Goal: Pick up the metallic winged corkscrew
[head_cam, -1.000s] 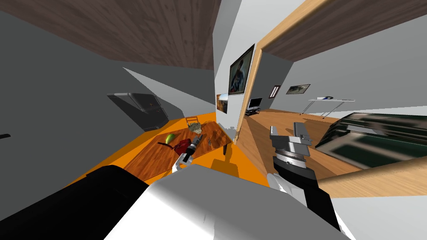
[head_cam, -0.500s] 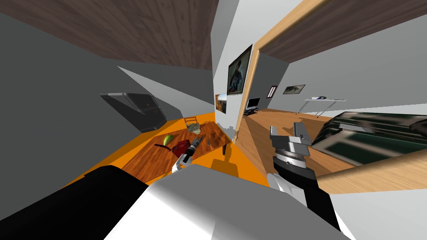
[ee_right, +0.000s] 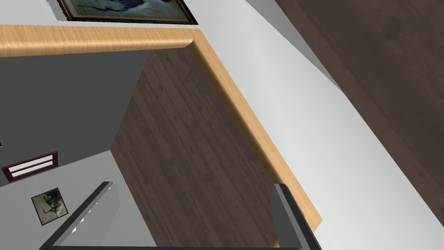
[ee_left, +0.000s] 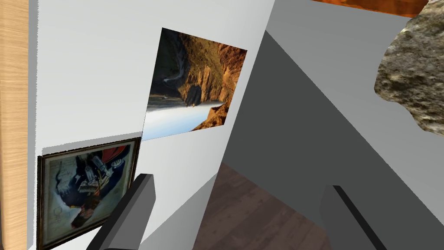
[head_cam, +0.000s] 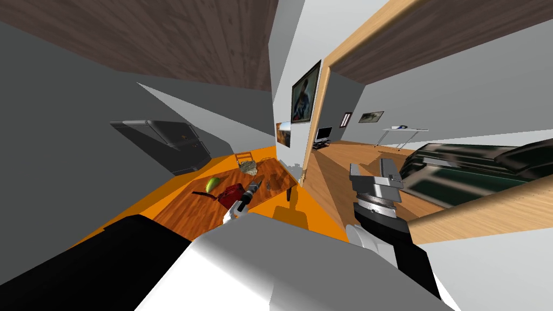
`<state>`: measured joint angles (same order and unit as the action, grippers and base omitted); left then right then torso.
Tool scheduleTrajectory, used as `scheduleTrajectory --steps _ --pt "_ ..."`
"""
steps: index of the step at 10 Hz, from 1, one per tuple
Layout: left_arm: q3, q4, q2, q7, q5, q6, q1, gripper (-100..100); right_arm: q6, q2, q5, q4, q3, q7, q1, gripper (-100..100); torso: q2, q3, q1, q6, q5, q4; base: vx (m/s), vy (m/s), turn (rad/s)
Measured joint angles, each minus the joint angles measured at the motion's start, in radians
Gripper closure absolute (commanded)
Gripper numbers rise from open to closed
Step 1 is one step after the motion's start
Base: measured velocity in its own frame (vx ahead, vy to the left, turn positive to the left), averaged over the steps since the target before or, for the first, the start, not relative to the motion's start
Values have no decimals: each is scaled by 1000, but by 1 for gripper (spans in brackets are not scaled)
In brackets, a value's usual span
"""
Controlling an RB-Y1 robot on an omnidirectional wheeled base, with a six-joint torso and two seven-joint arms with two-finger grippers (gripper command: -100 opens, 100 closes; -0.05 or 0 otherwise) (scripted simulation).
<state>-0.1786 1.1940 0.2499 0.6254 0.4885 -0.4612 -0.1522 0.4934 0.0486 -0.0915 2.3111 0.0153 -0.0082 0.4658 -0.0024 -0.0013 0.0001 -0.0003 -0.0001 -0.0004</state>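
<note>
My left fingers (head_cam: 260, 180) are spread open above the brown wooden counter (head_cam: 194, 208). The small grey metallic winged corkscrew (head_cam: 269, 185) lies near them, by the counter's far edge. My right fingers (head_cam: 372, 171), also spread, grasp nothing.

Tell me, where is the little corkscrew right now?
In the head view the small grey corkscrew lies on the wooden table, near its right end, just right of the left tool and nearer me than the rocky lump.
</note>
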Motion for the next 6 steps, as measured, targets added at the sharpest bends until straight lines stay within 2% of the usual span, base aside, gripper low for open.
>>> scheduleTrajectory --steps 2,4,6 --pt "-12 -90 3 29 18 -17 21 -100 0 0 0 0 0 0 0 0 0 0 0 0 0 0 49 10 -140" --pt "-3 -120 13 41 45 8 21 -100 0 0 0 0 0 0 0 0 0 0 1 0 0 0 26 8 -16" --pt "-14 -189 14 61 56 -5 48 -100 0 0 0 0 0 0 0 0 1 0 0 0 0 0 39 5 -149"
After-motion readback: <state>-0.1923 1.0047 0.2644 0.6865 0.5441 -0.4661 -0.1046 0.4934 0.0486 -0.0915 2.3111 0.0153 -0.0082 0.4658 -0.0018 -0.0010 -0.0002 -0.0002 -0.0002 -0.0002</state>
